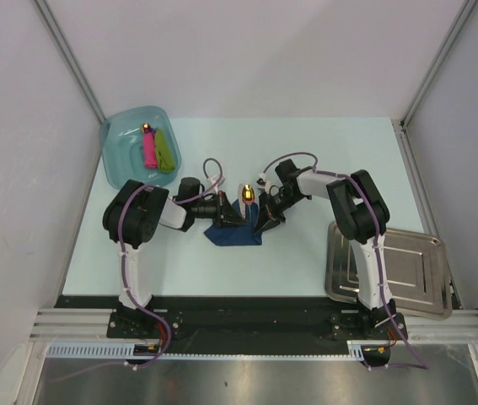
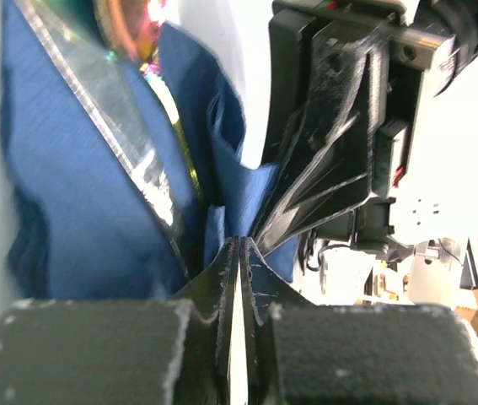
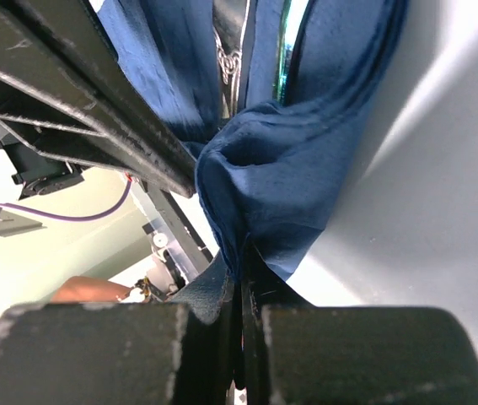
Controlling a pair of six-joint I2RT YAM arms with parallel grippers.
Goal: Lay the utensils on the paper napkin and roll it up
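The navy paper napkin (image 1: 234, 234) lies mid-table, its sides lifted and bunched around a utensil (image 1: 245, 195) with a shiny orange-gold bowl. My left gripper (image 1: 228, 214) reaches in from the left and my right gripper (image 1: 263, 217) from the right, close together. In the left wrist view my left gripper (image 2: 240, 246) is shut, with a fold of the napkin (image 2: 70, 211) running into its tips; the utensil (image 2: 126, 25) leans at the top. In the right wrist view my right gripper (image 3: 243, 253) is shut on a bunched corner of the napkin (image 3: 281, 177). Another utensil (image 1: 147, 128) sits in the tub.
A pale teal tub (image 1: 112, 139) at the back left holds a pink rolled napkin and a lime-green rolled napkin. A steel tray (image 1: 403, 274) lies at the front right beside the right arm's base. Grey walls close the table on three sides.
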